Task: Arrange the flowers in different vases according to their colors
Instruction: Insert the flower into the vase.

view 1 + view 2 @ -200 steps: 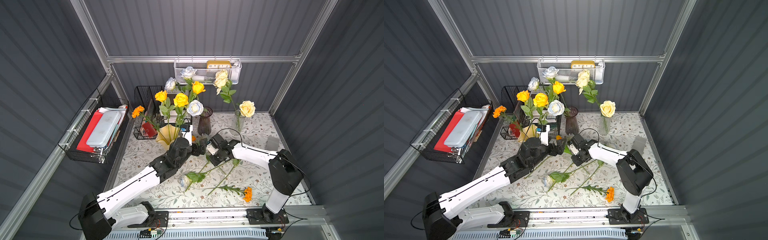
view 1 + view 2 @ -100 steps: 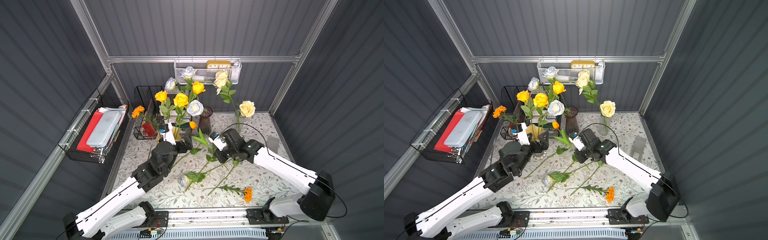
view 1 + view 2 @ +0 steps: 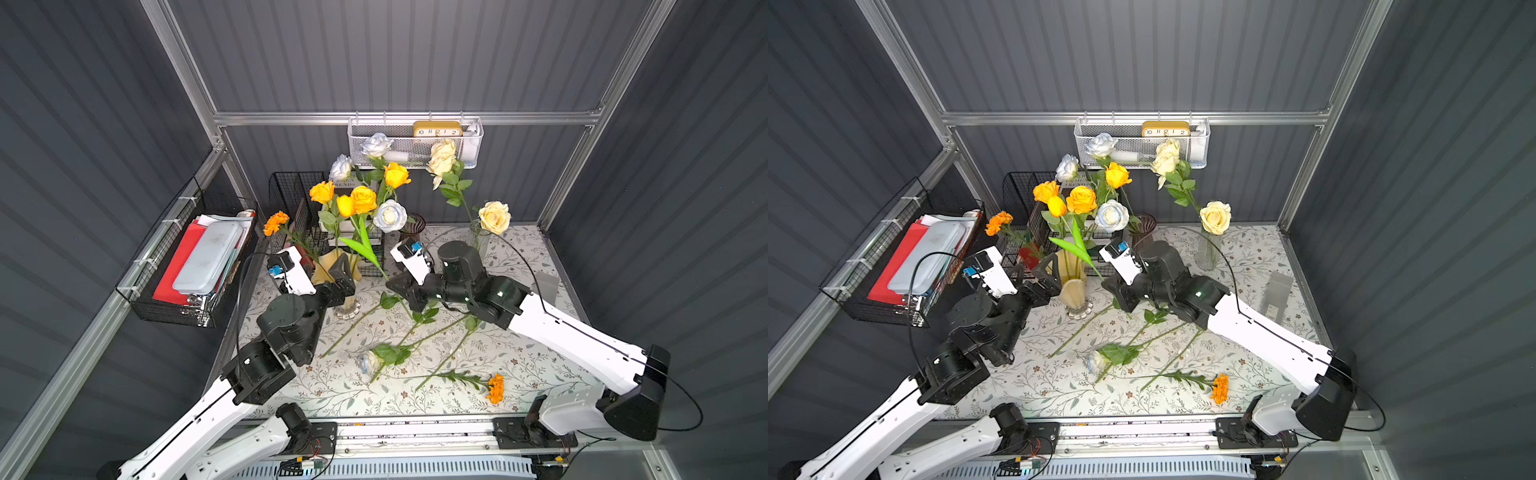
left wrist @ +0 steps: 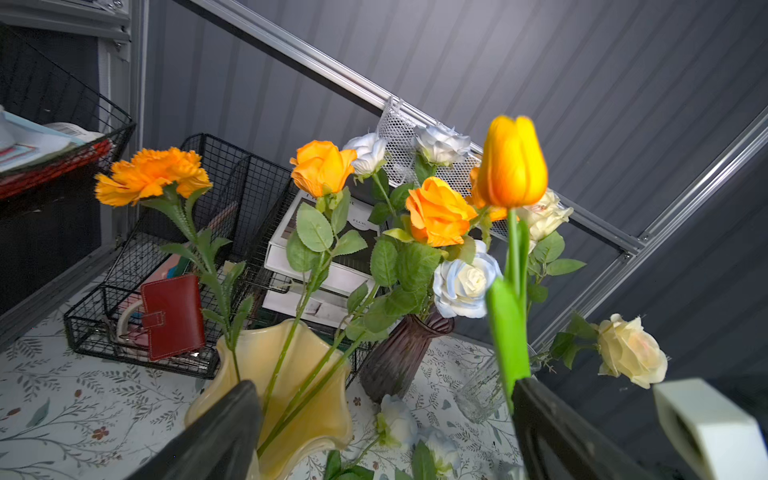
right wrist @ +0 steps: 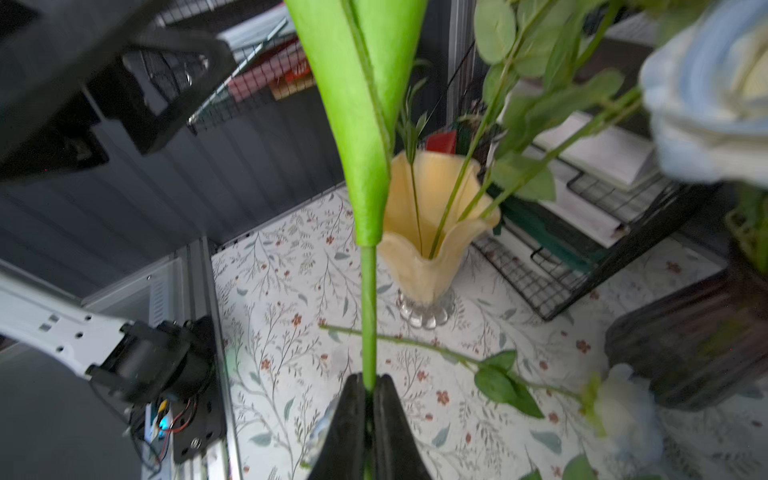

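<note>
My right gripper is shut on the green stem of a yellow tulip. The tulip stands upright beside the yellow-orange roses, just right of the creamy-yellow vase. My left gripper is open at that vase's near side and holds nothing. Bluish-white roses stand in the purple vase, cream roses in the clear vase. On the cloth lie a bluish-white rose, an orange marigold and loose stems.
A black wire basket with a red folder and a frosted box hangs on the left wall. A wire rack with books and a red wallet stands behind the vases. A white mesh basket with a clock hangs on the back wall.
My right gripper has lifted the tulip off the table and brought it upright next to the creamy-yellow vase. My left arm has drawn back to the left, its gripper still open.
</note>
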Controlling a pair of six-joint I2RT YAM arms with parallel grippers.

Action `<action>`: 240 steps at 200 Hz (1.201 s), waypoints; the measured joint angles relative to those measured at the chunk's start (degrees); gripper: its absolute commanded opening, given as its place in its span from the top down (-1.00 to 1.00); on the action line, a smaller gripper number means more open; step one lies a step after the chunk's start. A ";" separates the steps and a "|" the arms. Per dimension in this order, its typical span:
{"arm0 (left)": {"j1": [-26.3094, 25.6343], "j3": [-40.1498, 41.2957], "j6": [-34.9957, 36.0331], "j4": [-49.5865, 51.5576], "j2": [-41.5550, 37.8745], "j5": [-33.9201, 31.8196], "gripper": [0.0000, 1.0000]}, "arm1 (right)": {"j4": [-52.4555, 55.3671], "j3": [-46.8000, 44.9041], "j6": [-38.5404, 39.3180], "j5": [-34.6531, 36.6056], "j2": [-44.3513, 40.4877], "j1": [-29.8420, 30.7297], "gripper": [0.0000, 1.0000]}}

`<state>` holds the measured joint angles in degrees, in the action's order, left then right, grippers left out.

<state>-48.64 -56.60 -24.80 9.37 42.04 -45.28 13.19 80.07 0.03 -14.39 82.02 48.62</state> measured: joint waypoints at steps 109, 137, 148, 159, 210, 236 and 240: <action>0.00 -2.14 0.96 4.24 -2.93 -2.43 -0.96 | -28.13 30.03 -7.48 -4.70 37.11 -0.63 1.00; 0.00 -1.49 1.38 4.85 -4.02 -2.56 -0.97 | -30.23 28.59 -9.77 -6.40 38.58 -0.63 0.29; 0.00 -1.18 1.60 4.83 -4.39 -2.54 -0.97 | -31.30 27.34 -10.91 -6.84 38.51 -0.66 0.05; 0.00 -0.98 1.81 4.79 -4.39 -2.34 -0.97 | -32.22 25.79 -10.99 -7.19 38.18 -0.70 -0.01; 0.00 -0.04 3.91 2.75 -2.05 2.29 -0.98 | -31.56 13.14 -10.49 -5.88 27.56 -1.07 -0.07; 0.00 0.61 5.42 1.14 0.39 7.02 -0.98 | -30.88 4.81 -10.45 -4.22 16.79 -1.68 -0.08; 0.00 0.61 5.62 0.87 0.96 7.82 -0.98 | -30.34 3.21 -10.43 -3.85 14.64 -1.73 -0.08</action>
<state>-48.64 -55.99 -19.18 10.24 43.00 -37.45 -17.15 83.29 -10.39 -18.24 96.66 46.89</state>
